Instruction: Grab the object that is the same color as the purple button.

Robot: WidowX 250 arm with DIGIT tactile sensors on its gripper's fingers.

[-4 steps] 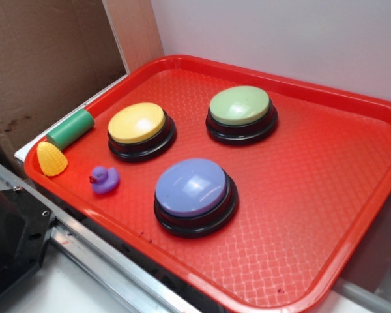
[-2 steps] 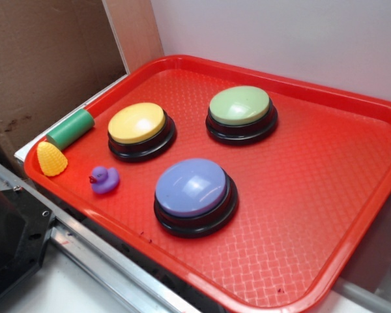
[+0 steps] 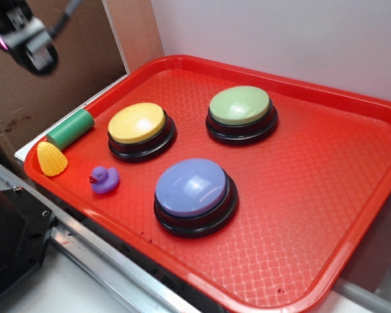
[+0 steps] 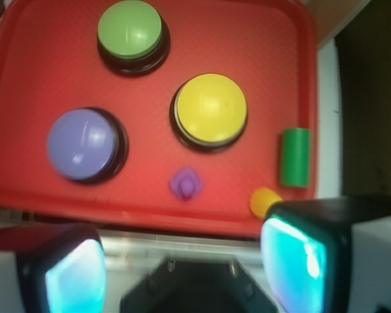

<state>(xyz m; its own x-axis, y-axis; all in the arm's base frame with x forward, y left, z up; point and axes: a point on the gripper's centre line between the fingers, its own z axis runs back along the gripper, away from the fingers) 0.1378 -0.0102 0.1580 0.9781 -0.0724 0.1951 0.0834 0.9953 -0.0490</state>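
Since the earlier frames, part of the robot has come into the exterior view at the top left corner, high up in front of the cardboard backdrop [image 3: 45, 98], where before nothing of it showed; nothing on the tray has shifted. From the wrist view the hand [image 4: 182, 267] is open, its two fingers [image 4: 68, 274] spread wide at the lower corners of the picture with a clear gap between them, holding nothing. It hangs well above and outside the near rim of the red tray [image 3: 326, 189], touching none of the things on it. The purple duck [image 3: 103, 179] lies on the tray floor just inside that rim; in the wrist view the duck [image 4: 186, 184] shows in the gap between the fingers, ahead of the hand and well apart from it. Just beside the right finger's edge sits the yellow corn toy [image 3: 51, 159], and further out on that side lies the green cylinder [image 3: 71, 128] against the tray's rim. Beyond the duck stands the yellow button [image 3: 137, 125]. Off toward the left finger's side is the purple button [image 3: 193, 190], near the duck but not touching it. Farthest from the hand is the green button [image 3: 240, 108], toward the tray's far rim.
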